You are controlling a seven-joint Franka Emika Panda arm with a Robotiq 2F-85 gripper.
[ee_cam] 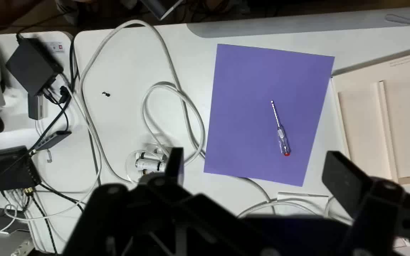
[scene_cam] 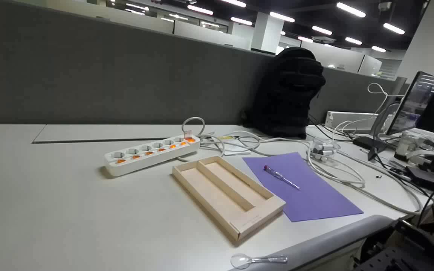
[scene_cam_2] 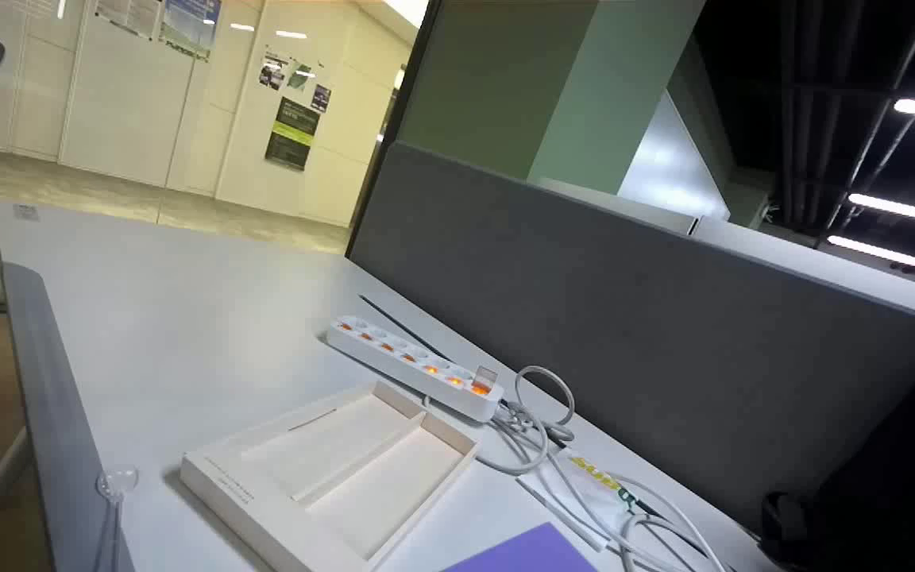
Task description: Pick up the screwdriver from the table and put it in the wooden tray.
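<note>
So the screwdriver (ee_cam: 280, 133) is just lying there on the purple mat (ee_cam: 251, 89), clear handle with its red end nearer the gripper (ee_cam: 256, 169) in the wrist view. Nothing's picked up: the fingers are spread wide with only air between them, and look well above the table (scene_cam: 70, 207) to me.

Main worry is the grab. That tool is slim and low, so stop short and the fingers pinch air; go too deep and they jam into the table or rumple the mat, which looks thin. It's also slightly slanted in the wrist view, so a crooked squeeze would probably spin it or make it roll.

The wooden tray (scene_cam: 219, 192) sits just beside the mat, so a finger landing off-centre could clip its wall. Let go crosswise and the screwdriver likely ends up propped on the centre rail (scene_cam: 226, 184). Further out, the loose white cables (ee_cam: 172, 65) could snag a finger.
</note>
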